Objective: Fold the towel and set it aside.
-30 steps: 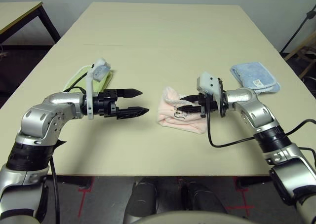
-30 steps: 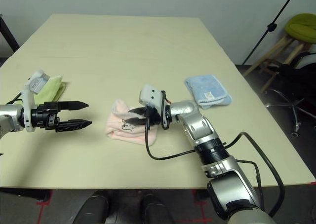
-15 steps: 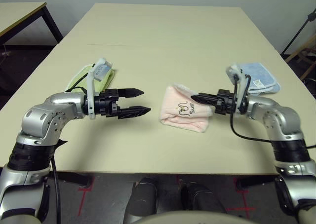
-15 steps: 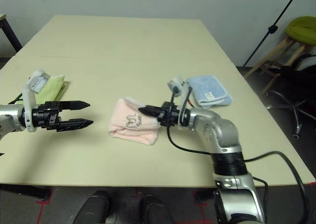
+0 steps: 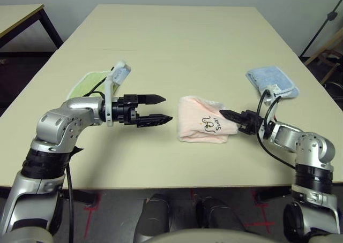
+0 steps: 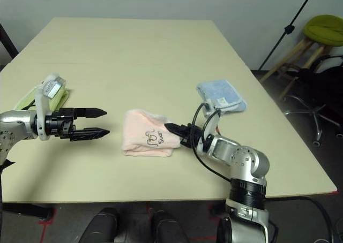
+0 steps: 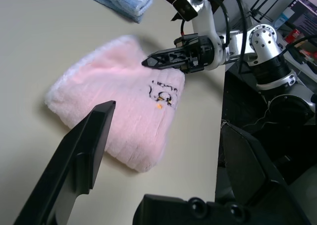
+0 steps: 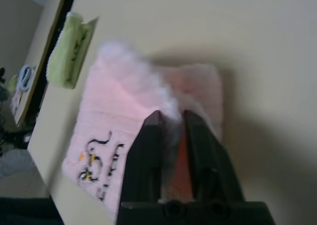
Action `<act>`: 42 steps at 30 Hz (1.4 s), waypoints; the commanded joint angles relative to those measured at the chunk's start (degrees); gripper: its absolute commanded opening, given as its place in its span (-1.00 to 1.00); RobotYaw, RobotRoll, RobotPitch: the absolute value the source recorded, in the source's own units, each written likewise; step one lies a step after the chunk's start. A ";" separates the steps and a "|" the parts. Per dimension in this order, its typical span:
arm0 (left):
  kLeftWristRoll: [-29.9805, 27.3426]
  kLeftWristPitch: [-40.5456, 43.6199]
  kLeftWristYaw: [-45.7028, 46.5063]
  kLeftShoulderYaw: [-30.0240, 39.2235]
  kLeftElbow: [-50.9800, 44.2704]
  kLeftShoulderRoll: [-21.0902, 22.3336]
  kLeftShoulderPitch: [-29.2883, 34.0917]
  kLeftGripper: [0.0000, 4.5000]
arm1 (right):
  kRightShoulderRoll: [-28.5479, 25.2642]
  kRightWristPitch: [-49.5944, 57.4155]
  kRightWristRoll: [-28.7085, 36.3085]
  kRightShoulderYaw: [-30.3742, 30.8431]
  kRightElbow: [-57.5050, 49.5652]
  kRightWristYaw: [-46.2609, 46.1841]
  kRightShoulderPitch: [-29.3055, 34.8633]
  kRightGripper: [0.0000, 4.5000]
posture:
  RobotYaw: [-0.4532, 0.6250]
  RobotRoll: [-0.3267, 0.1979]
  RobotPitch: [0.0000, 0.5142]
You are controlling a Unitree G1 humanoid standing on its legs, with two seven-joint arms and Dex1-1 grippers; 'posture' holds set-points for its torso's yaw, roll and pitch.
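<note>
The pale pink towel (image 5: 202,126) lies folded in a thick packet at the table's front middle, its dark embroidered motif (image 5: 209,125) facing up. My right gripper (image 5: 224,114) points at the packet's right edge. In the right wrist view its fingers (image 8: 148,136) are nearly shut on the towel's (image 8: 114,121) white bobbled edging. My left gripper (image 5: 167,108) hovers open just left of the towel with nothing in it. The left wrist view looks between its fingers (image 7: 94,136) at the towel (image 7: 119,111) and the right gripper (image 7: 148,62).
A light-blue folded cloth (image 5: 270,81) lies at the right, behind my right arm. A yellow-green folded cloth (image 5: 86,85) lies at the left, behind my left forearm. The table (image 5: 171,39) stretches bare beyond them. A stand and a green stool (image 6: 324,29) are off the table's right side.
My right gripper drew back from over the towel to its right edge, carrying the edge with it, and its fingers have closed. The left gripper stayed open.
</note>
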 commanded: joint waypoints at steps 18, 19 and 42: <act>12.52 -9.90 -0.31 -11.36 8.08 -9.89 -9.60 1.00 | -22.08 -44.72 -18.38 23.31 -9.38 30.14 0.09 0.99 | 0.00 0.25 -0.57; 14.07 -11.15 -0.36 -12.53 9.20 -10.31 -9.75 1.00 | -21.62 -45.13 -18.52 23.98 -9.66 30.31 0.38 0.99 | 0.00 0.25 -0.57; 19.56 -15.02 -2.82 -15.14 14.35 -14.27 -9.96 -1.00 | -20.45 -45.68 -17.40 26.04 -8.59 33.69 1.19 -0.98 | 0.00 0.25 -0.56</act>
